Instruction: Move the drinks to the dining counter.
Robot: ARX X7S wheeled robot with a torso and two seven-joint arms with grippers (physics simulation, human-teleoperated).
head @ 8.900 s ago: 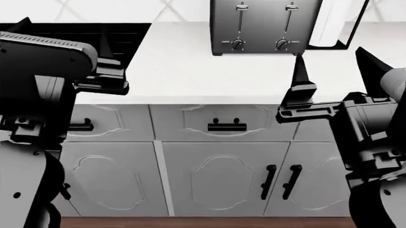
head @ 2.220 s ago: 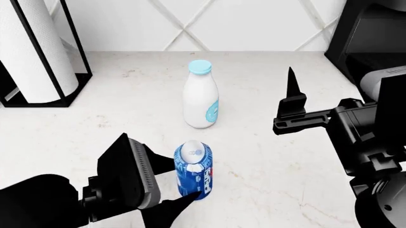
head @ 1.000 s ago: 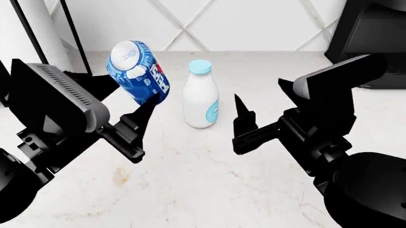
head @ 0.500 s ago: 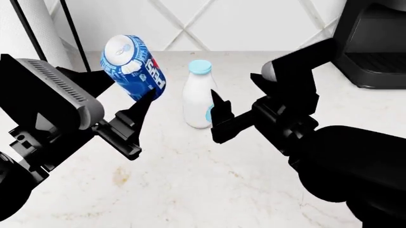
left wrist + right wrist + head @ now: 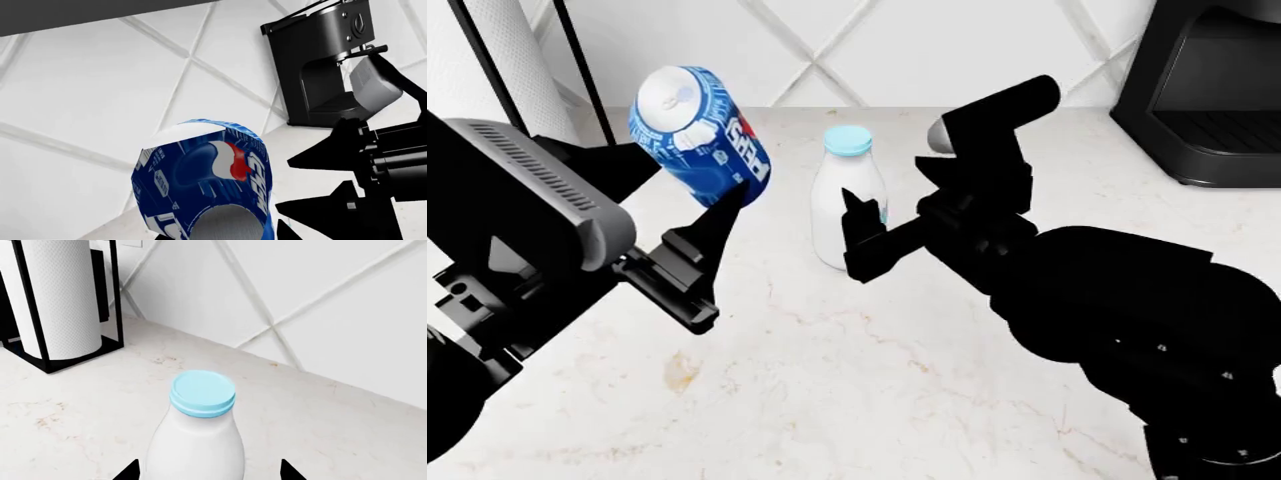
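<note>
Marble counter (image 5: 868, 380), half-hidden milk bottle (image 5: 843, 205).

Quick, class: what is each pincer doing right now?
Left pincer: closed, holding the Pepsi can aloft.
Right pincer: open, reaching toward the milk bottle.

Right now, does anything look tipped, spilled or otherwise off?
Only the Pepsi can: it hangs tilted above the counter in the left tool, as a held can would. The milk bottle stands upright, capped, just ahead of the right tool's tips. No spill shows.
</note>
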